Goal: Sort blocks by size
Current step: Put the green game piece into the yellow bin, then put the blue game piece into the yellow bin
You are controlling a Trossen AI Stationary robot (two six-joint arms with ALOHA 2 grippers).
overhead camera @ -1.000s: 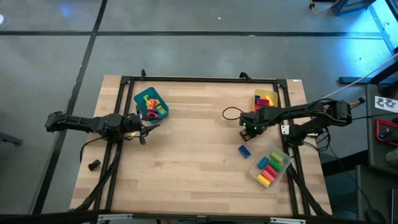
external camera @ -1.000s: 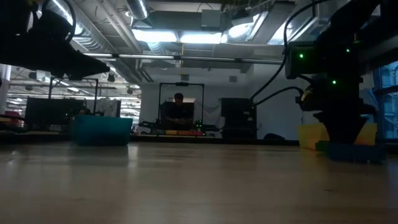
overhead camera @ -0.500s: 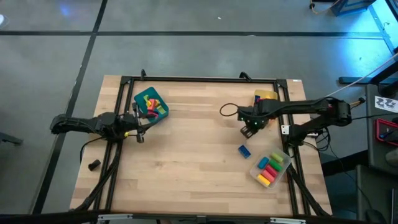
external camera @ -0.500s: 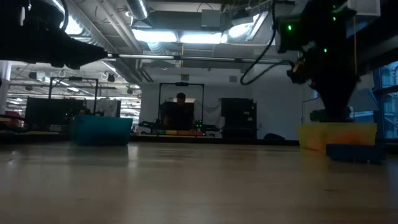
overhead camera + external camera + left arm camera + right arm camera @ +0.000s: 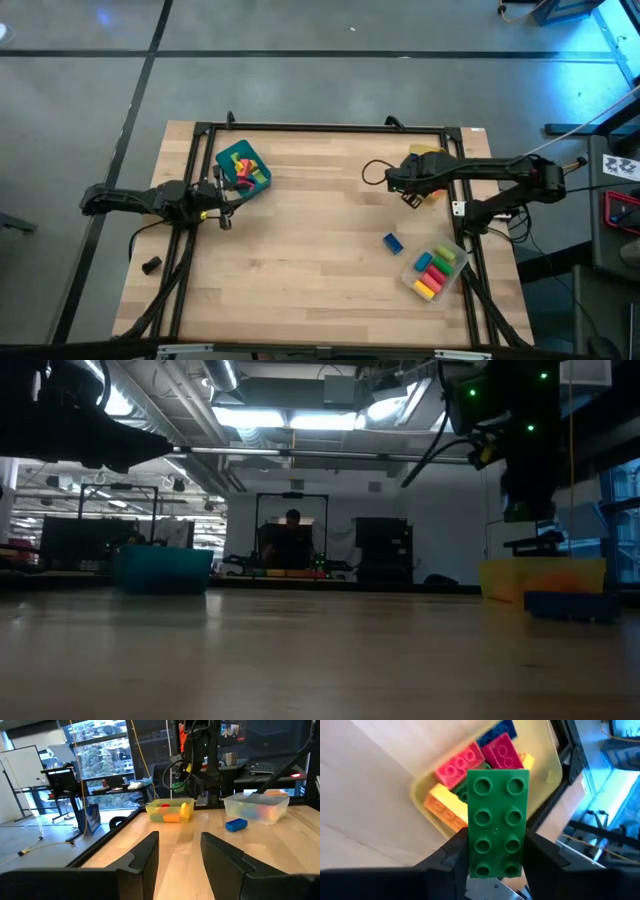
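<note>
My right gripper [image 5: 412, 191] is shut on a green two-by-four brick [image 5: 496, 827], held in the air over the near rim of the yellow tray [image 5: 428, 153] at the table's far right. The tray [image 5: 427, 810] holds pink, orange, green and blue blocks. A blue brick [image 5: 392, 242] lies flat on the table, nearer than my right gripper. My left gripper [image 5: 223, 207] is open and empty beside the teal tray [image 5: 243, 168], which holds several blocks. The right gripper shows raised in the low view [image 5: 528, 525]. My right gripper pinches the green brick's two long sides [image 5: 474, 862] between its two fingers [image 5: 451, 857], at the end nearest the wrist. The rest of the brick reaches forward past the fingertips, its studded face toward the wrist camera. The brick is lifted clear, above the yellow tray.
A clear tray [image 5: 437, 271] with several coloured blocks stands at the near right. A small black lump [image 5: 151, 265] lies on the table's left side. A dark frame [image 5: 320, 128] runs along the table's edges. A person [image 5: 291, 535] is far behind the table.
My right gripper has risen from just above the table beside the blue brick and gone toward the far edge, up to the yellow tray, keeping the green brick between its fingers. The blue brick has stayed in place.
</note>
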